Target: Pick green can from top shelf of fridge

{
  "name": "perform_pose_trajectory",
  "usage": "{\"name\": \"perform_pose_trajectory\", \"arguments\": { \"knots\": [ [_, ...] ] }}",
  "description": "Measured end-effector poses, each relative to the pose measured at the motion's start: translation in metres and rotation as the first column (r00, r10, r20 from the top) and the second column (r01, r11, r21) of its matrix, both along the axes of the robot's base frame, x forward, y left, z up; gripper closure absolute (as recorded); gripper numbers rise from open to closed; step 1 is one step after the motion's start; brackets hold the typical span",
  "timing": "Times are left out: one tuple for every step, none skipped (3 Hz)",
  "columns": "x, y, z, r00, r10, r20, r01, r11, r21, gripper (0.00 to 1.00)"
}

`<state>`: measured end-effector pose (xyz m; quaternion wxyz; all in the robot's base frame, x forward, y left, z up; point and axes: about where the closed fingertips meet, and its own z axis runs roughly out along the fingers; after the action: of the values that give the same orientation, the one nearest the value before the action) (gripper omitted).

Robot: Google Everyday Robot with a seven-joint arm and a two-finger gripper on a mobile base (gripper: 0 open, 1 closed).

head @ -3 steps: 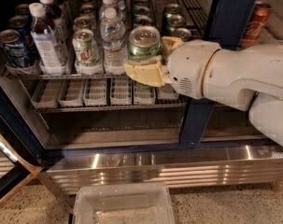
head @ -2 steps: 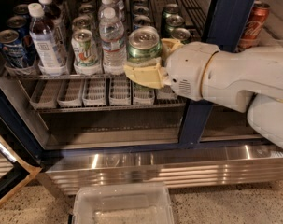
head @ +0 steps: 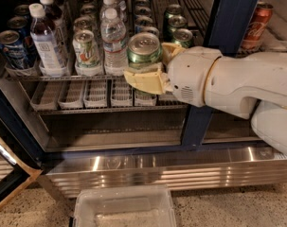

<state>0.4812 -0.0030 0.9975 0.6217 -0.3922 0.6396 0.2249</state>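
Observation:
The green can (head: 144,49) with a silver top is held in the air just in front of the top shelf (head: 62,75), a wire rack with clear lane trays, inside the fridge (head: 230,13). My gripper (head: 152,63) reaches in from the right. Its cream fingers (head: 145,81) sit on both sides of the can, one in front below it and one behind on the right. They are shut on the can. More green cans (head: 176,22) stand in the lane to the right, behind the gripper.
Water bottles (head: 113,39), a white can with green and orange print (head: 86,51) and blue-and-silver cans (head: 10,48) stand left of the grasped can. A red can (head: 254,25) stands right of the blue centre post. A clear plastic bin (head: 124,212) sits on the floor.
The can and gripper have shifted slightly away from the shelf; the grip looks unchanged.

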Motion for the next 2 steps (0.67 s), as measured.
{"name": "perform_pose_trajectory", "arguments": {
  "knots": [
    [-0.026,0.013,-0.004,0.9932,0.113,-0.029,-0.114,0.993,-0.042,1.0],
    [-0.074,0.023,0.0,0.9596,0.281,-0.014,-0.28,0.948,-0.15,1.0]
  ]
}}
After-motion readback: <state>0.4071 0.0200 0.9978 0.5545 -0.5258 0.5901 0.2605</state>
